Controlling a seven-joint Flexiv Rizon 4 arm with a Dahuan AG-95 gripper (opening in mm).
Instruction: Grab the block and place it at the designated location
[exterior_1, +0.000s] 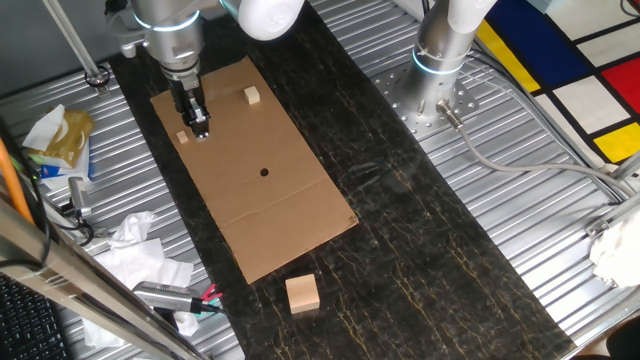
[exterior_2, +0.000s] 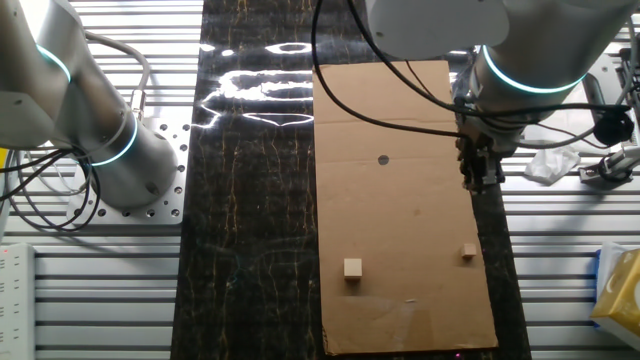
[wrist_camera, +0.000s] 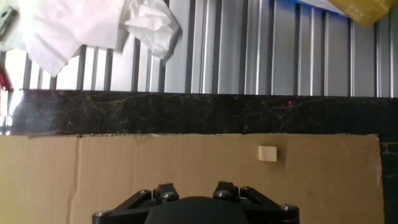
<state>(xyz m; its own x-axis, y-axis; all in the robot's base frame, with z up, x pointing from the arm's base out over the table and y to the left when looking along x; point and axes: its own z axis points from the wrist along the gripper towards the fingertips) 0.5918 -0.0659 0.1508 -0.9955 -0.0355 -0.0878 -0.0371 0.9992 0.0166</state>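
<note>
nearest in one fixed view: the big wooden cube (exterior_1: 302, 293) on the dark mat (exterior_1: 420, 250), just off the near end of the cardboard sheet (exterior_1: 280, 215).

on the sheet, toward its middle: the black dot (exterior_1: 264, 171), bare, nothing on it or touching it.

past the dot, toward the sheet's far left edge: the gripper (exterior_1: 199, 127), pointing down, well above the cardboard. the small block (exterior_1: 182, 137) lies just beside the fingers, on the sheet-edge side, apart from them, not between them. a cube, so no long axis to line up with.

farthest on the sheet: the mid-size block (exterior_1: 251, 95), near the far edge, well apart from the gripper.

the other fixed view: gripper (exterior_2: 480, 170) over the sheet's right edge, small block (exterior_2: 468, 251) near that same edge and further along it, away from the dot (exterior_2: 383, 158). hand view: small block (wrist_camera: 267, 153) ahead of the hand and right of centre, flat on the cardboard (wrist_camera: 186, 168).

fingers: tips are at the bottom of the hand view, with a gap between them, and too dark and small in both fixed views. nothing looks held.

judgement: block not yet grasped. the coming move turns on a sideways shift toward the sheet edge to centre the fingers over the block before descending.
</note>
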